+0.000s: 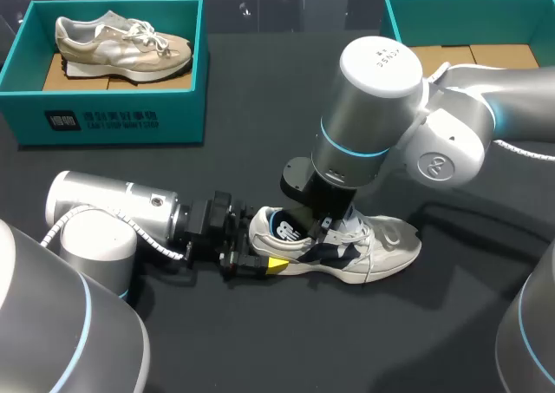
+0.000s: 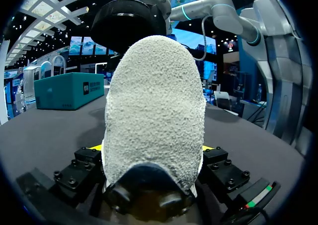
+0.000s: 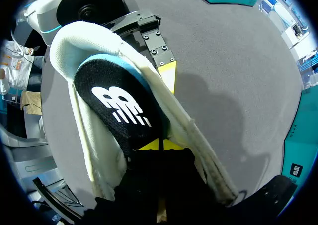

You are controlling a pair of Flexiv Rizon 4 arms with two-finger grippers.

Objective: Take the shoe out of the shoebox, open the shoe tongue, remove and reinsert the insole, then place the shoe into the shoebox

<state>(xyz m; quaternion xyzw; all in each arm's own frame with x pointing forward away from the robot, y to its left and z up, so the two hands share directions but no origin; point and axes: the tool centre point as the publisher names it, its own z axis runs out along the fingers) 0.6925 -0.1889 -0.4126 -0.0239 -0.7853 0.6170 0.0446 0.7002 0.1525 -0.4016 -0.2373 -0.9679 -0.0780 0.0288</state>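
While left tool (image 1: 258, 252) clamps shoe (image 1: 381, 245) — right (image 3: 161, 146) pinches insole (image 3: 119, 103).

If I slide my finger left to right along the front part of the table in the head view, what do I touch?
Silver left arm, then the white and navy sneaker. The silver right arm reaches over the sneaker, so it has no clear place in line.

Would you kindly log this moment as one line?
left claw: shut on shoe | right claw: in shoe, at insole | shoe: on table
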